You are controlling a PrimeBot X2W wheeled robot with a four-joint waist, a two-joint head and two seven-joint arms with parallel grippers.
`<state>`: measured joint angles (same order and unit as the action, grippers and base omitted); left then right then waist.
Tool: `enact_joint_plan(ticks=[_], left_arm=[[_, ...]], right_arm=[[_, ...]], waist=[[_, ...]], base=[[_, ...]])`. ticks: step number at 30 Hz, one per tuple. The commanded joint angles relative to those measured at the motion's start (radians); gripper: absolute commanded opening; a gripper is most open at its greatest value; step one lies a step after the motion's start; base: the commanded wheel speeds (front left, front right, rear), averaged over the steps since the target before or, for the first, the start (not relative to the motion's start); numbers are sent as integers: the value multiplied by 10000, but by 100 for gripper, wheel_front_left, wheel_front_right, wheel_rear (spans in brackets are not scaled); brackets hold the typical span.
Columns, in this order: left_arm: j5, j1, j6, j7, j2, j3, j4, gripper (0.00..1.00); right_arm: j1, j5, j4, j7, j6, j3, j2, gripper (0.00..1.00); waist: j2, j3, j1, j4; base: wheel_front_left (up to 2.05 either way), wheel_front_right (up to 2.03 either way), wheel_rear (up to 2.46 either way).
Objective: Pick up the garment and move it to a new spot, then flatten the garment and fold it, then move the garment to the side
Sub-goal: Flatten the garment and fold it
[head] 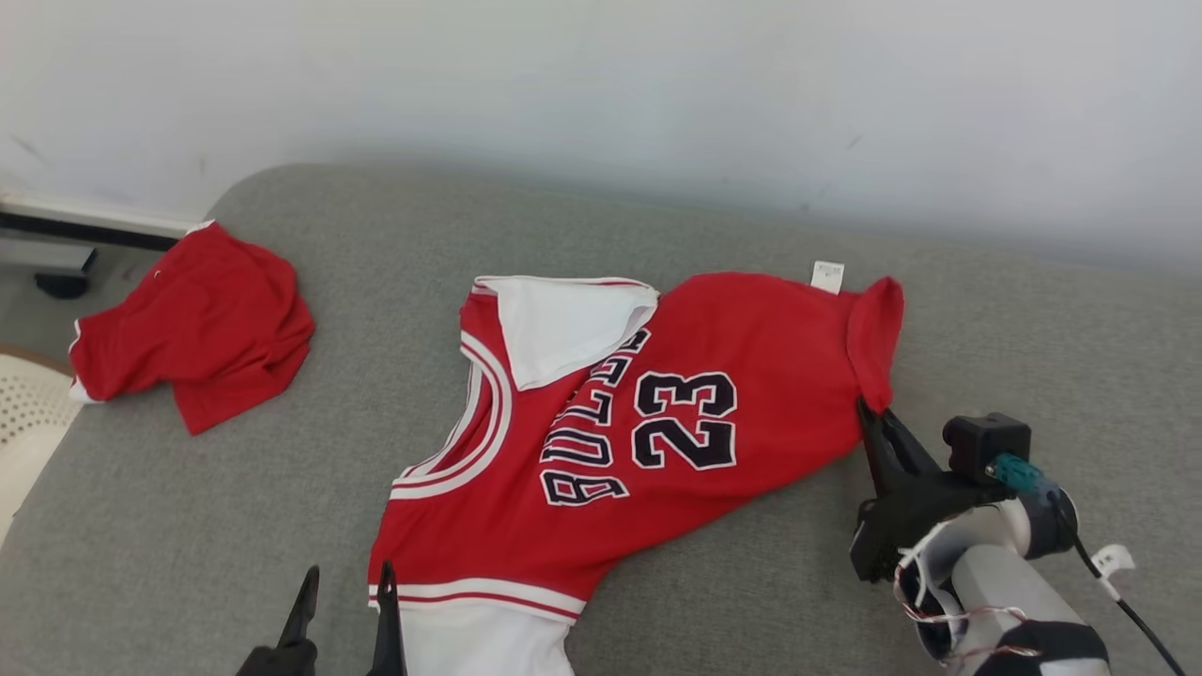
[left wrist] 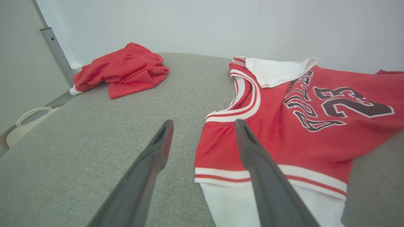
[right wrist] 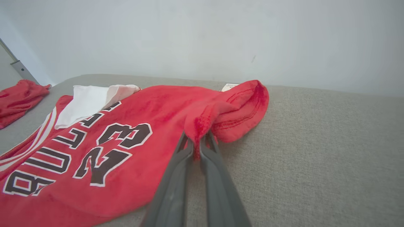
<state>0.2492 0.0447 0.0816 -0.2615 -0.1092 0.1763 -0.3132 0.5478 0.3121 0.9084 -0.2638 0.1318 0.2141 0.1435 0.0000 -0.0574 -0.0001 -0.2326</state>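
Note:
A red jersey (head: pixel 657 413) with "BULLS 23" in black and white trim lies spread on the grey cushion (head: pixel 394 244), one white sleeve folded over near the collar. My right gripper (head: pixel 869 411) is shut on the jersey's red hem edge at its right side; the right wrist view shows the cloth (right wrist: pixel 202 123) bunched between the fingers of that gripper (right wrist: pixel 198 140). My left gripper (head: pixel 346 575) stands open at the lower left, beside the jersey's striped shoulder edge (left wrist: pixel 221 170); in the left wrist view the gripper (left wrist: pixel 203 126) has one finger over the red cloth.
A second red garment (head: pixel 192 324) lies crumpled at the cushion's far left, also seen as a red heap (left wrist: pixel 121 69). A pale wall runs behind the cushion. A white basket rim (head: pixel 23 413) sits beyond the left edge. Bare grey cushion (right wrist: pixel 315 151) stretches right of the jersey.

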Motion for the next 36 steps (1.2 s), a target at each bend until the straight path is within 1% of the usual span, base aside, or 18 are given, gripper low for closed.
enact_joint_plan(ticks=[1, 3, 6, 9, 12, 15, 18, 20, 22, 25, 28, 31, 32, 36], left_arm=[[17, -159, 6, -38, -15, -26, -21, 100], [-18, -301, 67, -38, 13, -71, 40, 100], [-10, -520, 133, -38, 31, -134, 118, 100], [28, -648, 97, -39, 22, -230, 184, 100], [-17, -718, 143, -39, 64, -245, 247, 100], [-6, -770, 132, -39, 78, -307, 285, 100], [11, -837, 196, -39, 124, -369, 347, 100], [15, -803, 178, -39, 155, -364, 326, 100], [-9, -721, 170, -39, 183, -344, 300, 100], [-41, -497, 93, -39, 205, -328, 208, 100], [-92, -318, 37, -39, 240, -258, 138, 100], [-124, -154, -16, -39, 278, -170, 27, 100], [-122, -20, -62, -39, 309, -122, -60, 100], [-145, 172, -153, -36, 388, 39, -208, 100]], right_arm=[[-162, 46, -53, -17, -23, 16, 151, 0], [-561, 410, -678, -1, -23, 317, 411, 0], [-1221, 823, -1789, 352, -23, 510, 888, 0], [-2112, 1249, -3150, 1050, -23, 280, 1282, 0], [-3246, 1530, -4782, 2052, -23, -153, 1477, 0], [-4478, 1465, -6584, 3130, -23, -741, 1365, 0], [-5369, 1270, -8132, 4056, -23, -1291, 1065, 0], [-5650, 978, -8784, 4492, -23, -1550, 988, 0], [-5567, 761, -9108, 4761, -23, -1582, 849, 0], [-4963, 527, -9030, 4879, -23, -1447, 798, 0], [-4046, 215, -8292, 4722, -23, -1193, 879, 0], [-2936, 198, -7051, 4523, -23, -952, 785, 0], [-2170, 132, -6028, 4323, -23, -784, 721, 0], [-689, -190, -3811, 3695, -23, -377, 642, 0]], waist=[[0, 297, 1, 303], [0, 411, 1, 449], [0, 514, 1, 618], [0, 526, 1, 754], [0, 511, 1, 830], [0, 458, 1, 894], [0, 391, 1, 992], [0, 342, 1, 1009], [0, 304, 1, 1020], [0, 240, 1, 981], [0, 185, 1, 839], [0, 132, 1, 636], [0, 73, 1, 482], [0, -58, 1, 115]], base=[[0, 0, 0], [0, 0, 0], [0, 0, 0], [0, 0, 0], [0, 0, 0], [0, 0, 0], [0, 0, 0], [0, 0, 0], [0, 0, 0], [0, 0, 0], [0, 0, 0], [0, 0, 0], [0, 0, 0], [0, 0, 0]])
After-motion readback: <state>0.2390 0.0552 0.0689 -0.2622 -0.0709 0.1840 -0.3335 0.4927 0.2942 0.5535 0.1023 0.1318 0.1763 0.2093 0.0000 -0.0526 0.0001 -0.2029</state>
